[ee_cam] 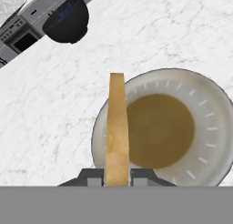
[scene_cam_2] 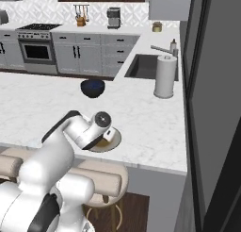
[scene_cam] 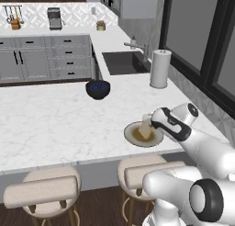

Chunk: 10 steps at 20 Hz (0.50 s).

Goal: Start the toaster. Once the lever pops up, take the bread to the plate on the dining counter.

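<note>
Over the plate [ee_cam: 191, 127] on the white marble dining bench [scene_cam: 55, 124], the gripper [ee_cam: 117, 175] hangs with its fingers [ee_cam: 93, 176] pinched on the bread [ee_cam: 117, 127], the slice standing edge-on above the plate's left part in the hand view. By that, toasting and carrying look finished, with the toaster [scene_cam: 54, 18] far back on the kitchen counter. What seems left is lowering the slice onto the brown centre and letting go; the dark blue bowl [scene_cam: 97, 89] sits well apart.

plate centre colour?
Brownish centre, pale beige rim on the plate; clearest in the hand view.
</note>
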Available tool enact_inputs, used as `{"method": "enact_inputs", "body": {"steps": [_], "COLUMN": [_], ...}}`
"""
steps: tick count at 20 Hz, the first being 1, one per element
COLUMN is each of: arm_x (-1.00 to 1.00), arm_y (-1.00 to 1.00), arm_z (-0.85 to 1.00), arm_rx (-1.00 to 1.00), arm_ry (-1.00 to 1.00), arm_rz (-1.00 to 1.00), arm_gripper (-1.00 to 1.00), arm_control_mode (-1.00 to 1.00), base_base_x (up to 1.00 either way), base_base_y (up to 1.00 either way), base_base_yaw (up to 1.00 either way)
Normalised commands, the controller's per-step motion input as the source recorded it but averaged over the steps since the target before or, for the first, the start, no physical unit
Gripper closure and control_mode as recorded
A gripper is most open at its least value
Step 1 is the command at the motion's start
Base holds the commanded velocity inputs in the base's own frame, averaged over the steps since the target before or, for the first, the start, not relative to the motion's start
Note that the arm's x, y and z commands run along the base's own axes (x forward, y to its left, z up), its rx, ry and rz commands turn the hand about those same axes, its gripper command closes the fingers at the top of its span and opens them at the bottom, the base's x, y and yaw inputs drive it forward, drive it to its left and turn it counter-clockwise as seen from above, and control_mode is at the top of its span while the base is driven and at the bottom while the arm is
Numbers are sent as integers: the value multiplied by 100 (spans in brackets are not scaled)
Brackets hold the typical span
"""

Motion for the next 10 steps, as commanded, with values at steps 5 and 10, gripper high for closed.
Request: {"method": "enact_inputs", "body": {"steps": [5, 10], "arm_x": [17, 23], "arm_y": [0, 0], "arm_z": [-20, -18], "arm_rx": [0, 0], "arm_ry": [1, 0], "arm_rz": [0, 0], "arm_gripper": [100, 100], "arm_control_mode": [-100, -100], "base_base_x": [0, 0], "base_base_y": [0, 0], "base_base_yaw": [0, 0]}}
